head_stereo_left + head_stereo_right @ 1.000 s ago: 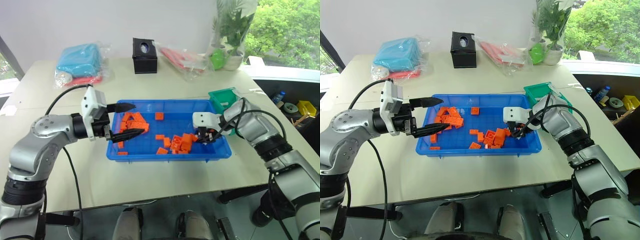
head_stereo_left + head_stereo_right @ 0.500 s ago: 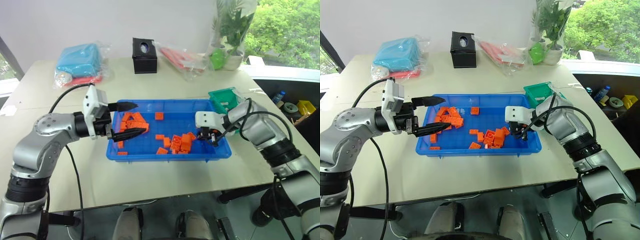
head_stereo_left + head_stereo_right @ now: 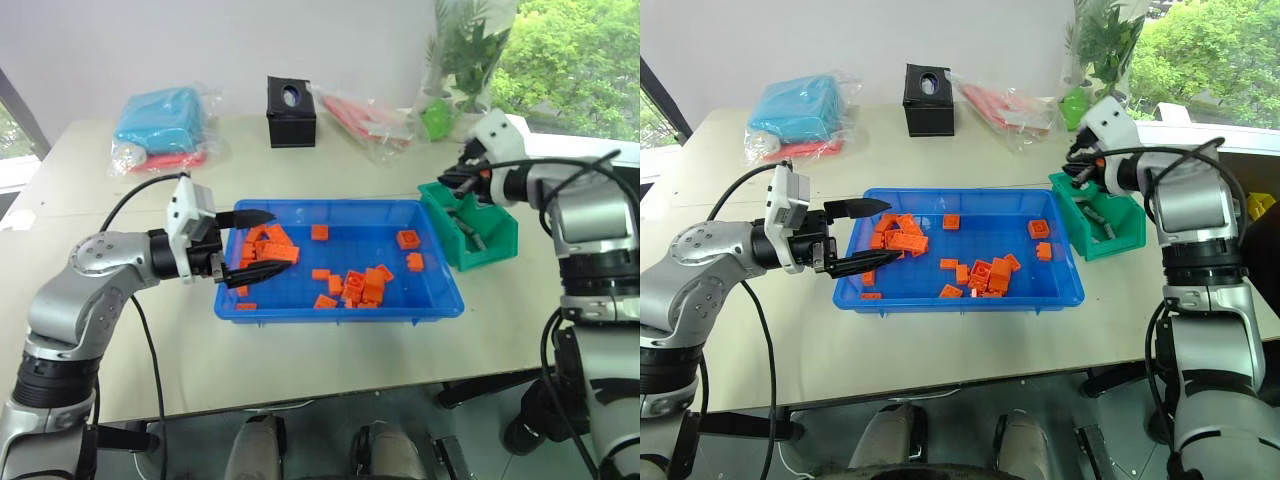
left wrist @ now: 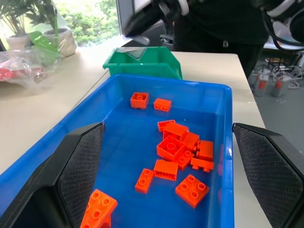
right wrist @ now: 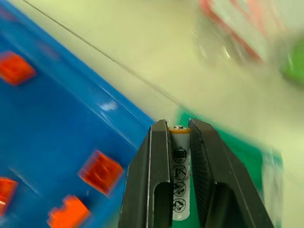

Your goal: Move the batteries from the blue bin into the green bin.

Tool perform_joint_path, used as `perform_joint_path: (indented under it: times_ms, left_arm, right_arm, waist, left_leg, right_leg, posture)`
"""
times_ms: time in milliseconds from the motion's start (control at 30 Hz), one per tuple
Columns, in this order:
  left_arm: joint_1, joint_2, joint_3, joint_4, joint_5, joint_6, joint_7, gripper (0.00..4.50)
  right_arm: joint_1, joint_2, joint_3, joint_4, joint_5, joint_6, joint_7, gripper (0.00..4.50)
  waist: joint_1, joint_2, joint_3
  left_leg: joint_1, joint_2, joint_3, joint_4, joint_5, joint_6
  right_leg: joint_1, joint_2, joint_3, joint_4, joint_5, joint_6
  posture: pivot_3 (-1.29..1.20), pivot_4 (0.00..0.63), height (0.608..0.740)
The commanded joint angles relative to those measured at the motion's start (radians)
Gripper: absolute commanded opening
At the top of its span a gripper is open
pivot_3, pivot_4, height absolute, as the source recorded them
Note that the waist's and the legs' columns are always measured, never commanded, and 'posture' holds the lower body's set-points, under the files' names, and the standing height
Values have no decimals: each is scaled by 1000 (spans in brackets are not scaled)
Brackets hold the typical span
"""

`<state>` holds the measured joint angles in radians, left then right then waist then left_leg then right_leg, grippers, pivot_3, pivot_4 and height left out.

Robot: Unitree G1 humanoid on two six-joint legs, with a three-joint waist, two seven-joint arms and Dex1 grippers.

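Right gripper (image 3: 1081, 165) having lifted out of blue bin (image 3: 300, 307), now hanging over green bin (image 3: 492, 245), clamping battery (image 5: 179, 175); drop pending. Left gripper (image 3: 250, 247) gaping over blue bin's end farthest from green bin, empty.

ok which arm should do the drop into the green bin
Right. Its pincer is shut on a battery above the green bin; the left pincer is open at the blue bin's far end.

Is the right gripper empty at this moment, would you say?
No, the right gripper is shut on a battery, which stands clamped lengthwise between its two black fingers.
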<state>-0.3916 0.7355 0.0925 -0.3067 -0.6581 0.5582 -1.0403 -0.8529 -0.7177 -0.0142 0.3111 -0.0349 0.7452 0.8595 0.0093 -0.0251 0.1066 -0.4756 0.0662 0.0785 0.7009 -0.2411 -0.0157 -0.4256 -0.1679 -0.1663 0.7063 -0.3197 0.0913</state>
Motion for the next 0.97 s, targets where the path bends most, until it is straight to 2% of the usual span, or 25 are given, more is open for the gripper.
perform_joint_path:
  times_ms: [33,200,233,267,400,467,567,633,767,967]
  left_arm:
    - [-11,10,21,-4,-1,-20,-6,4500]
    - [-26,16,22,7,-4,-14,-12,4500]
    - [-28,19,24,10,-5,-12,-14,4500]
    - [-28,24,32,13,-10,-6,-14,4500]
    - [-27,37,47,24,-21,1,-16,4500]
    - [-26,50,67,28,-38,17,-15,4500]
    - [2,111,107,39,-47,33,-52,4500]
    - [18,138,123,46,-49,33,-69,4500]
    - [42,171,160,61,-45,31,-87,4500]
    - [69,193,204,68,-41,35,-80,4500]
  right_arm:
    - [7,-13,-40,12,16,-41,-53,19]
    - [30,-1,-59,71,31,-136,-133,2414]
    - [29,-3,-66,71,41,-143,-134,3006]
    - [37,-21,-83,45,72,-150,-97,3394]
    - [60,-62,-106,-11,134,-165,-22,3394]
    - [117,-129,-135,-94,203,-168,99,3394]
    - [309,-278,-220,-255,361,-147,366,3394]
    - [402,-329,-262,-295,415,-149,440,3394]
    - [518,-351,-305,-305,437,-194,460,3394]
    - [562,-310,-317,-331,451,-212,390,3394]
  waist:
    - [-3,1,1]
    - [-17,2,1]
    - [-18,2,1]
    - [-19,2,1]
    - [-20,2,1]
    - [-15,3,1]
    - [0,3,1]
    - [1,3,2]
    - [0,3,1]
    - [1,6,3]
  left_leg:
    - [0,0,0,0,0,-1]
    - [0,0,1,0,1,-2]
    - [0,0,0,0,1,-2]
    - [0,0,0,0,1,-1]
    - [0,0,0,0,0,0]
    - [0,0,0,0,-1,1]
    - [-1,0,-1,-1,-1,1]
    - [2,0,0,-1,-1,2]
    - [6,1,1,-1,-2,1]
    - [9,2,1,-1,-3,0]
  right_leg:
    - [0,0,0,0,0,0]
    - [0,0,0,2,1,3]
    - [0,0,0,2,1,3]
    - [0,0,0,2,1,3]
    - [-1,0,0,2,1,3]
    - [-1,0,0,2,1,3]
    - [-1,0,0,0,1,3]
    - [1,0,0,-2,1,3]
    - [5,0,0,-4,1,2]
    - [7,-1,0,-4,0,-1]
  posture:
    - [0,150,630]
    - [0,150,630]
    - [0,150,630]
    - [0,150,630]
    - [0,150,630]
    - [0,150,630]
    - [0,150,630]
    - [0,150,630]
    - [0,150,630]
    - [0,150,630]
